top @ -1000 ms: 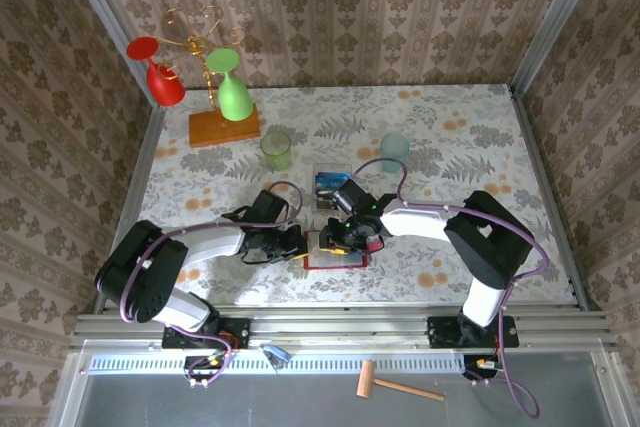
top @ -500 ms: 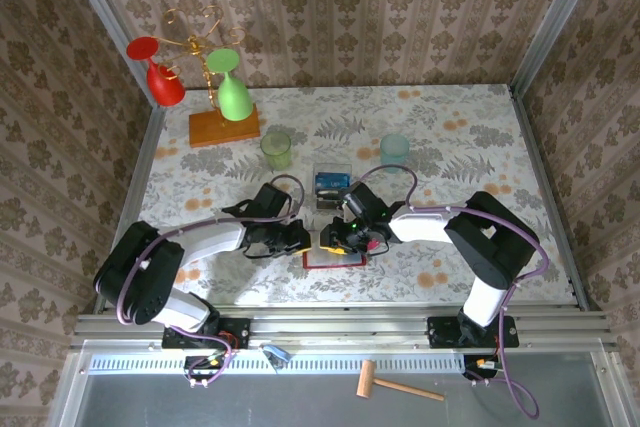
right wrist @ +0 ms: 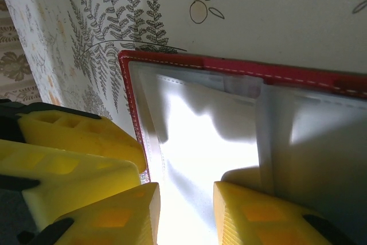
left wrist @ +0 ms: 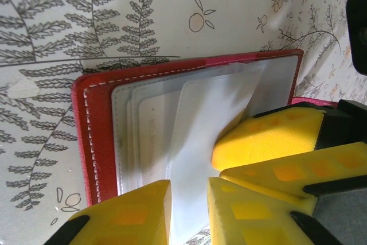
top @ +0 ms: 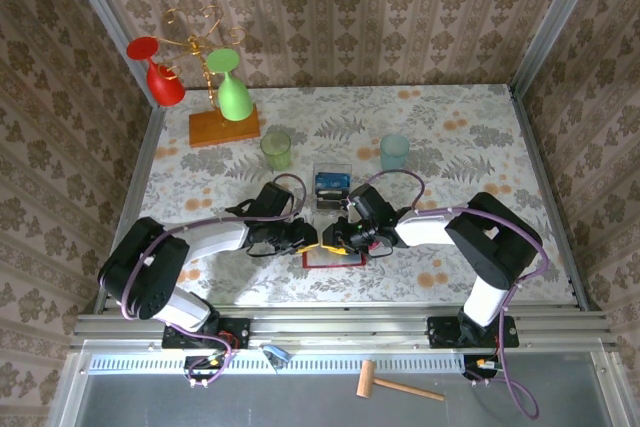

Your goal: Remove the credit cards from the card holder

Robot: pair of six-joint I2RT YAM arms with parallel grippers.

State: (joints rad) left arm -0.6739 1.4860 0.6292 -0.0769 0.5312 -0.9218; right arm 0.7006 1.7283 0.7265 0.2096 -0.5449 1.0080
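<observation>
The red card holder [top: 338, 261] lies open on the table between both grippers. Its clear inner pockets [left wrist: 172, 124] are fanned out, and a pale card [left wrist: 150, 136] shows through one. My left gripper [top: 306, 240] [left wrist: 189, 190] is at the holder's left edge, jaws slightly apart over a loose pocket sleeve. My right gripper [top: 336, 237] [right wrist: 186, 190] faces it from the right, jaws apart over the same white sleeve [right wrist: 200, 136]. Each wrist view shows the other gripper's yellow fingers [left wrist: 269, 139] [right wrist: 74, 142] close by. Blue credit cards [top: 331, 183] lie in a clear box behind the holder.
The clear box [top: 332, 199] stands just behind the grippers. A green cup [top: 275, 150] and a pale blue cup [top: 394, 152] stand farther back. A wooden stand [top: 223, 127] with red and green glasses is at the back left.
My left gripper has slid right to the holder's edge and its jaws have parted. The right gripper has turned slightly in place over the holder.
</observation>
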